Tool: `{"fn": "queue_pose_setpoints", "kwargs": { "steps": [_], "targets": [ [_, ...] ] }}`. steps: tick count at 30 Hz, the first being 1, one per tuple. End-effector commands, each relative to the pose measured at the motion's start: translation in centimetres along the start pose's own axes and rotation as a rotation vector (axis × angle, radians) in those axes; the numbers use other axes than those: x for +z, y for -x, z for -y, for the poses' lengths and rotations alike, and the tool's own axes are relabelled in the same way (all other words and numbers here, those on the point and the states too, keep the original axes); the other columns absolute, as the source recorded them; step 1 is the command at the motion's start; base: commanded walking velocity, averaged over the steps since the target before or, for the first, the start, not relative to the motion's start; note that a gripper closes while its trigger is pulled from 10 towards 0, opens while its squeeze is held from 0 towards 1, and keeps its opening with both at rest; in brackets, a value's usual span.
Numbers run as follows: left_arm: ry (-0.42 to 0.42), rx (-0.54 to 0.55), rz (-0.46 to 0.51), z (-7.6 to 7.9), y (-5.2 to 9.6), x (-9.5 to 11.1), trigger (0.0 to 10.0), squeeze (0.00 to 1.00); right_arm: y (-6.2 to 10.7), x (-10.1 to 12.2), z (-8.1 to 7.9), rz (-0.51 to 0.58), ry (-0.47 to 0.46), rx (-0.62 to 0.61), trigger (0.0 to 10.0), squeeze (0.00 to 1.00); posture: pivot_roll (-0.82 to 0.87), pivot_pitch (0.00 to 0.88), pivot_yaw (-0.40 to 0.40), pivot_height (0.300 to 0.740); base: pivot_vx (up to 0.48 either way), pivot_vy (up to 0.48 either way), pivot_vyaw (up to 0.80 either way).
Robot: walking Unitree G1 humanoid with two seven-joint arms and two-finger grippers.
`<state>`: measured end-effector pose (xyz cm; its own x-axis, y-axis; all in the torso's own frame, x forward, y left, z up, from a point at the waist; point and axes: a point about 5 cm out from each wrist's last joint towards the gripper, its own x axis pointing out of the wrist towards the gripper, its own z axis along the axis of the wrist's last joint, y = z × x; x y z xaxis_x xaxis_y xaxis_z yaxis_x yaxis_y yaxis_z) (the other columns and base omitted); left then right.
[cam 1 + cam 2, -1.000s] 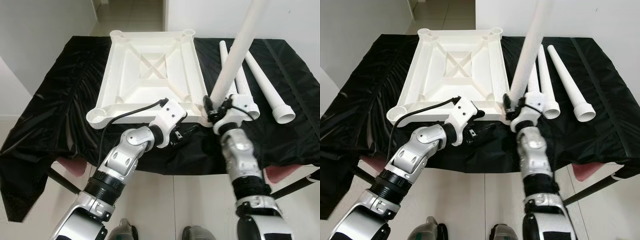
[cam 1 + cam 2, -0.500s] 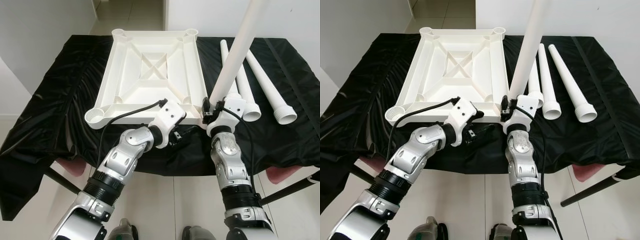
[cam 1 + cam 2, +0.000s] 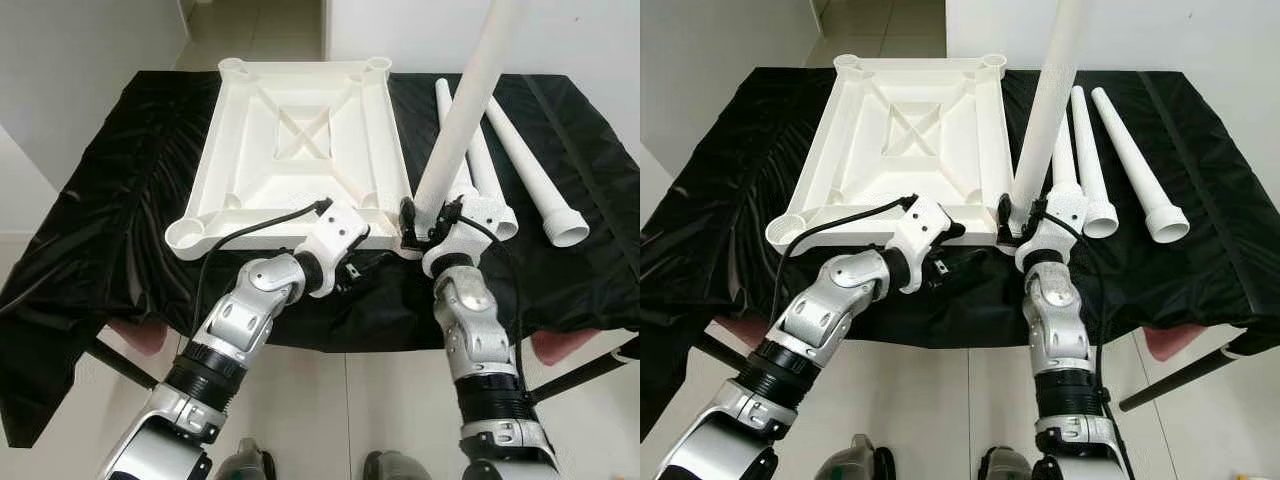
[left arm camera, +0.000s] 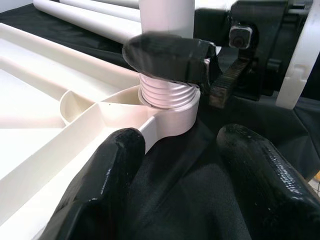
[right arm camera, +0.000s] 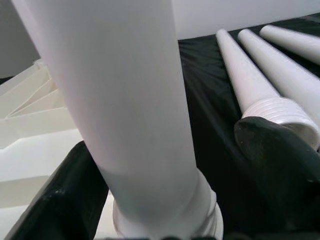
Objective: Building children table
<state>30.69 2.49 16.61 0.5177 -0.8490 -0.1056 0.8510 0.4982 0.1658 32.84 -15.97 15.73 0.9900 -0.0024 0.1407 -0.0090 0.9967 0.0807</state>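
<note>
At the tabletop's (image 3: 300, 130) near right corner socket (image 4: 167, 112) | right gripper (image 3: 425, 222) jaws open around upright leg (image 3: 462, 110), threads not fully seated | left gripper (image 3: 362, 265) jaws spread wide beside it

White plastic ribbed tabletop (image 3: 300, 150) lying upside down on black-draped table (image 3: 110, 200), white tapered plastic leg (image 3: 460, 125) standing upright, threaded end in near right corner socket, three spare white legs (image 3: 525, 165) lying flat alongside.

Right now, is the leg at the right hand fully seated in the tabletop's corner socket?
Not fully. The leg stands nearly upright in the corner socket, but its threads remain exposed above the rim. The right hand is open around its base.
</note>
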Motion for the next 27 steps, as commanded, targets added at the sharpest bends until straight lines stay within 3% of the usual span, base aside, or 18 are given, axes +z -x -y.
{"fn": "queue_pose_setpoints", "kwargs": {
  "steps": [1, 4, 14, 21, 22, 27],
  "targets": [
    [0.004, -0.014, -0.006, -0.1, 0.3, -0.1, 10.0, 0.00, -0.1, 0.1, 0.1, -0.017, -0.028, 0.033, 10.0, 0.00, -0.06, 0.072, 0.054, 0.740, 0.000, 0.000, 0.00],
    [0.003, -0.011, -0.007, -0.3, 0.4, 0.1, 10.0, 0.00, -0.6, 0.3, 0.4, -0.033, -0.033, 0.112, 10.0, 0.00, -0.06, 0.074, 0.053, 0.740, 0.000, 0.000, 0.00],
    [0.011, -0.013, 0.015, -0.6, 0.8, 0.7, 10.0, 0.00, -1.2, 0.6, 1.2, -0.018, 0.111, 0.254, 10.0, 0.00, -0.06, 0.075, 0.055, 0.740, 0.000, 0.000, 0.00],
    [0.004, -0.049, 0.008, -0.2, 1.0, 0.8, 10.0, 0.00, -1.7, 0.8, 2.1, -0.006, 0.123, 0.356, 10.0, 0.00, -0.06, 0.070, 0.057, 0.740, 0.000, 0.000, 0.00],
    [0.001, -0.067, 0.014, -0.1, 1.1, 1.0, 10.0, 0.00, -1.7, 0.7, 2.2, -0.011, 0.103, 0.431, 10.0, 0.00, -0.05, 0.067, 0.057, 0.740, 0.000, 0.000, 0.00],
    [-0.003, -0.103, 0.023, 0.4, 1.2, 1.3, 10.0, 0.00, -1.9, 0.1, 2.5, -0.043, 0.115, 0.520, 10.0, 0.00, -0.05, 0.063, 0.058, 0.740, 0.000, 0.000, 0.00]
  ]
}}
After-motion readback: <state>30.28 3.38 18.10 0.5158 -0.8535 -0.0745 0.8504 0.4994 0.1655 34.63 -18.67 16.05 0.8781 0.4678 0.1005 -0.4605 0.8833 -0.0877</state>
